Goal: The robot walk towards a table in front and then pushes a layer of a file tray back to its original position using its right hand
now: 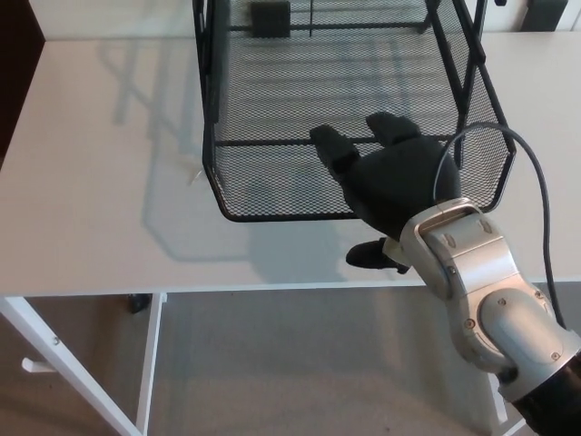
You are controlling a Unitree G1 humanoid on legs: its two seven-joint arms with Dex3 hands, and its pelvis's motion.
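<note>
A black wire-mesh file tray [272, 100] stands on the white table [100, 182], its lower layer [272, 186] pulled out toward the table's front edge. My right hand [390, 182] lies against the front rim of that layer at its right half, fingers [334, 148] spread up over the mesh and thumb below the rim. It holds nothing. The silver forearm [481, 291] comes in from the lower right. My left hand does not show.
The table's front edge runs across the picture at about two thirds of its height, with a white leg frame [145, 363] and grey carpet [272, 372] below. A black cable [536, 191] loops from the wrist over the tray's right corner.
</note>
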